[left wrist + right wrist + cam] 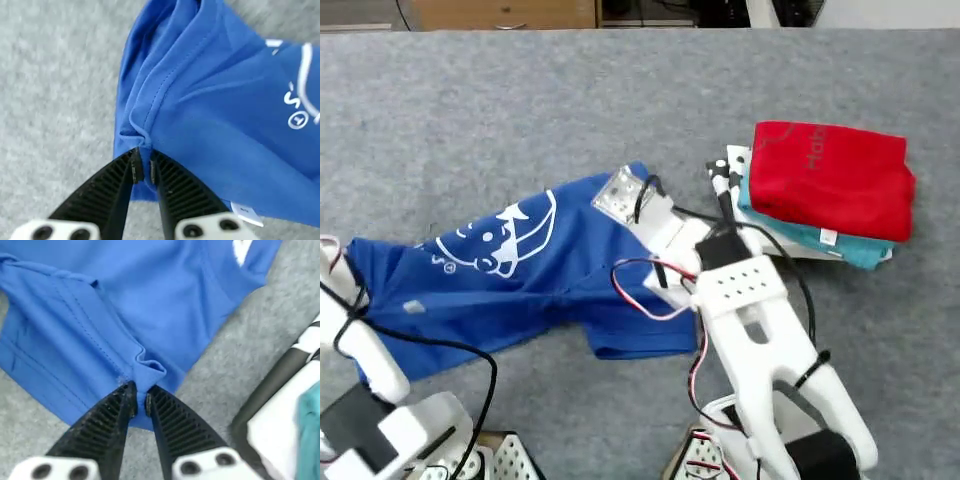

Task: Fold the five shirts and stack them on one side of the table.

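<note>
A blue shirt (520, 275) with a white print lies spread and rumpled across the grey table, from the left edge to the middle. My left gripper (143, 167) is shut on a fold of the blue shirt (225, 100) at its left end. My right gripper (140, 397) is shut on a pinched fold of the blue shirt (100, 305) at its right end, near the stack. A stack of folded shirts stands at the right: a red shirt (835, 178) on top, a teal shirt (820, 240) under it, white and black layers below.
The grey carpet-like table (520, 110) is bare at the back. The right arm's white body (760, 330) and its red and black cables cross the front middle. A wooden cabinet (500, 12) stands beyond the far edge.
</note>
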Robot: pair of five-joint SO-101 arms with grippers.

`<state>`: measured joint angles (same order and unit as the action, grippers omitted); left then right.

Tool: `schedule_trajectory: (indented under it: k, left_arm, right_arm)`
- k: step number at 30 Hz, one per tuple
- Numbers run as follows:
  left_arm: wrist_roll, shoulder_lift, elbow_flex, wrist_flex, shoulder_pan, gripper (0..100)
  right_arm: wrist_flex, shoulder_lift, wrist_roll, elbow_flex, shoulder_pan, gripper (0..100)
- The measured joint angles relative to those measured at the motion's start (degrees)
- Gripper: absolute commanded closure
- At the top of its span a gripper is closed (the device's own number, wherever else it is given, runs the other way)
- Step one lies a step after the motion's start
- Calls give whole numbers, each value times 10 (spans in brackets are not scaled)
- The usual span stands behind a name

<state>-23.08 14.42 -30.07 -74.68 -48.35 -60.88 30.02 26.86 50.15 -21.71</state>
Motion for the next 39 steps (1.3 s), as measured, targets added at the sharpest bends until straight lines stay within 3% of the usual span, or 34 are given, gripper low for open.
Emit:
schedule_trajectory:
  k: [7, 17, 23, 27, 32, 34, 36, 39]
  left_arm:
    - [-18, 38, -79, 25, -11, 982]
    - [-25, 40, -96, 30, -11, 981]
    - [-84, 40, -96, -9, -11, 826]
    - [-127, 43, -76, -72, -11, 823]
    - [-161, 43, 22, -198, -16, 906]
    - [-167, 43, 76, -236, -16, 988]
    - [-152, 43, 122, -245, -16, 965]
    - [-90, 39, 154, -235, -9, 982]
  right_arm:
    - [2, 17, 11, 48, 0, 997]
    - [33, 17, 12, 77, 0, 991]
    - [20, 17, 26, 81, 0, 800]
    - [-45, 17, 33, 57, -16, 709]
    - [-162, 17, 55, -20, -68, 765]
    - [-188, 17, 55, -59, -70, 859]
    - [-197, 17, 55, -102, -70, 998]
    - [-162, 13, 37, -167, -62, 952]
